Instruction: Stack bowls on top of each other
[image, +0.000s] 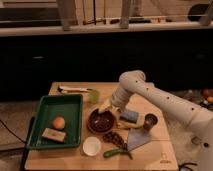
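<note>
So the dark maroon-brown bowl is sitting upright inside the wider, shallow orange bowl, mid-table, just right of the green tray. The gripper hangs right over its far rim.

A green tray sits at the bench's left, holding an orange and a tan block (just beside each other). Nearby lie a white bowl, green cup, metal cup and blue sponge.

The gripper hovers beside the green cup.
</note>
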